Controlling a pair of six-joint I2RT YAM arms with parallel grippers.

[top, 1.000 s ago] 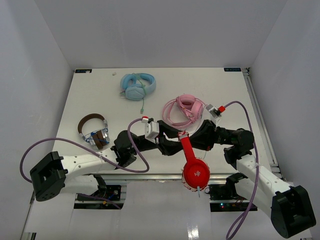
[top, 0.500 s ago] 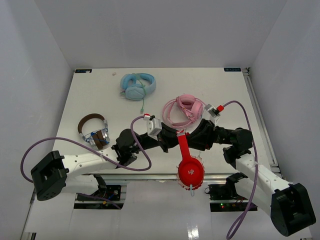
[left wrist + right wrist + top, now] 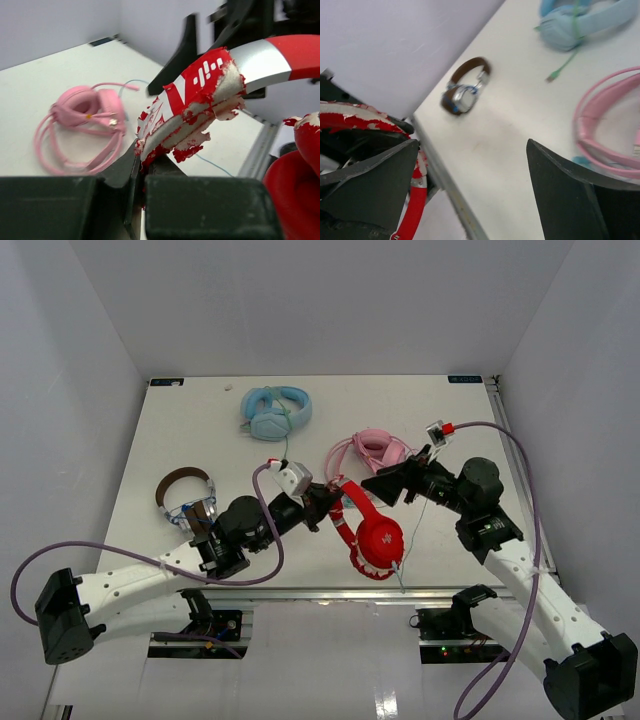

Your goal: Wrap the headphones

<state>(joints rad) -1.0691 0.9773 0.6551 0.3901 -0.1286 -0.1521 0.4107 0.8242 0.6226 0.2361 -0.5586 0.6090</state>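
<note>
Top external view shows the headphones [image 3: 372,532], bright red, held over the near middle of the table [image 3: 180,430], just on the near side of the pink headphones [image 3: 370,455]. The left gripper [image 3: 322,505] reaches in from the left and is clamped on the left end of the red band. One round red earcup faces the camera lower down, towards the near edge. A thin pale cable [image 3: 408,540] trails on the right of that earcup down towards the table edge. The right gripper [image 3: 375,483] sits just to the right of the red band, over the near rim of the pink set, and I cannot tell from above whether it touches either.

From the left wrist camera, the left gripper [image 3: 142,165] has its jaws pressed together on a worn, peeling red pad of the headphones [image 3: 200,95], with whitish lining showing through the torn red skin. A silver and red stretch of headband runs off to the right, and the pink headphones [image 3: 82,120] lie on the table beyond with their cord looped around them.

From the right wrist camera, the right gripper [image 3: 472,145] has its fingers spread wide apart with only bare table between them. A slice of the red headphones [image 3: 415,200] shows at the lower left. Farther off lie brown headphones [image 3: 465,92] at the left side of the table, light-blue headphones [image 3: 580,22] at the far side, and the pink ones [image 3: 610,125] at the right of the frame.
</note>
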